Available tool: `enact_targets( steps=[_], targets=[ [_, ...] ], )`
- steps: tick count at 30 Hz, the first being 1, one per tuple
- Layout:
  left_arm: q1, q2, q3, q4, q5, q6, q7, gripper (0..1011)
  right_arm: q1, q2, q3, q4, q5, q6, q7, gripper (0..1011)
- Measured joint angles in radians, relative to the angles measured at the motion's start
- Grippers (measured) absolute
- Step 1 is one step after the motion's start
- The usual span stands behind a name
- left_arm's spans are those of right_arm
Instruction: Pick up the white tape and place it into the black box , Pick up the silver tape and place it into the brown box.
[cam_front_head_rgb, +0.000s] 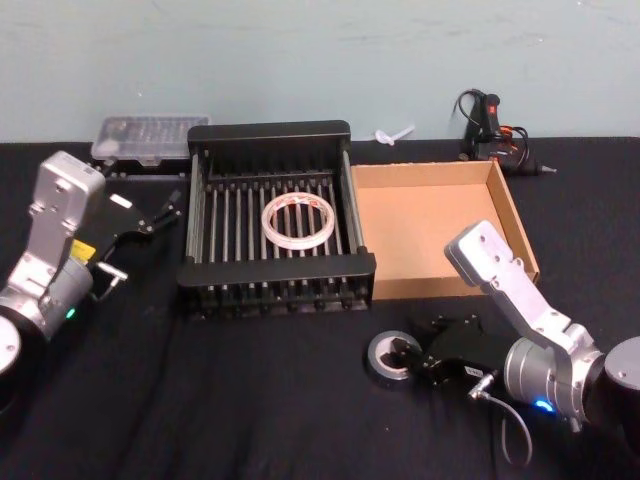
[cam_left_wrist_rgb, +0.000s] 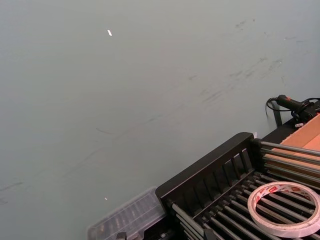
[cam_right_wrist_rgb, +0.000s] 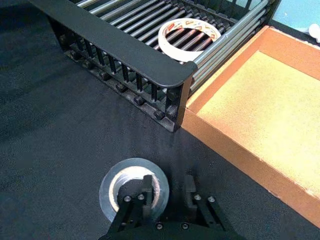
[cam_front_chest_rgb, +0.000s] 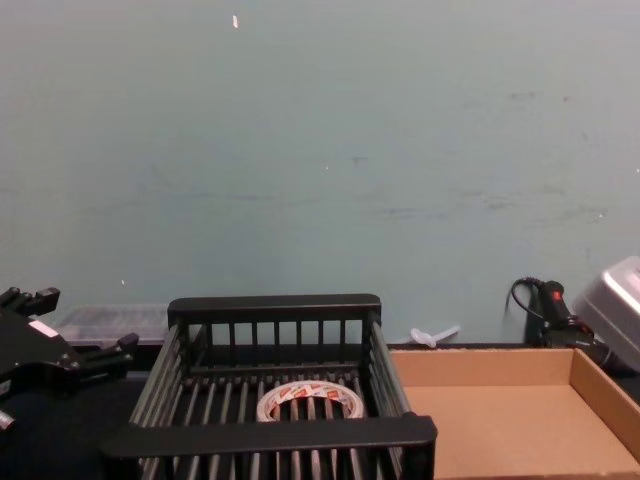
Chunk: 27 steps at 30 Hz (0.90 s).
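Silver tape (cam_front_head_rgb: 391, 358), dark grey with a pale core, is lying flat on the black worktop (cam_front_head_rgb: 250, 400) at 6 o'clock from the brown box (cam_front_head_rgb: 425, 230). The right hand (cam_front_head_rgb: 408, 357) is straddling its near wall, fingers spread narrowly, one inside the hole. White tape (cam_front_head_rgb: 297, 222) is sitting in the black box (cam_front_head_rgb: 270, 135). The left hand (cam_front_head_rgb: 165, 215) is hanging wide at 9 o'clock. A clear case (cam_front_head_rgb: 150, 140) is resting beside the teal wall (cam_front_head_rgb: 320, 60).

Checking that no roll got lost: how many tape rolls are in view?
2. The white tape lies on the black box's barred floor; the silver tape lies on the table before the brown box, the right end effector straddling its wall.
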<state>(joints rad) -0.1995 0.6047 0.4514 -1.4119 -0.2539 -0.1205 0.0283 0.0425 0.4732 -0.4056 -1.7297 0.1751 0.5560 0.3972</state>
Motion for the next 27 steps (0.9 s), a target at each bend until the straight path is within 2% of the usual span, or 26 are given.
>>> enact_targets(
  steps=[4, 5, 9, 19, 27],
  targets=[
    [0.0, 0.0, 0.0, 0.0, 0.0, 0.0, 0.0, 1001, 0.0, 0.0, 0.0, 0.0, 0.0, 0.0, 0.0, 301],
    [0.0, 0.0, 0.0, 0.0, 0.0, 0.0, 0.0, 1001, 0.0, 0.0, 0.0, 0.0, 0.001, 0.0, 0.0, 243],
    [0.0, 0.0, 0.0, 0.0, 0.0, 0.0, 0.0, 1001, 0.0, 0.0, 0.0, 0.0, 0.001, 0.0, 0.0, 158],
    [0.0, 0.0, 0.0, 0.0, 0.0, 0.0, 0.0, 1002, -0.001, 0.0, 0.001, 0.0, 0.002, -0.004, 0.003, 158],
    [0.0, 0.0, 0.0, 0.0, 0.0, 0.0, 0.0, 1001, -0.008, 0.014, 0.012, -0.008, 0.024, -0.047, 0.028, 158]
  ],
)
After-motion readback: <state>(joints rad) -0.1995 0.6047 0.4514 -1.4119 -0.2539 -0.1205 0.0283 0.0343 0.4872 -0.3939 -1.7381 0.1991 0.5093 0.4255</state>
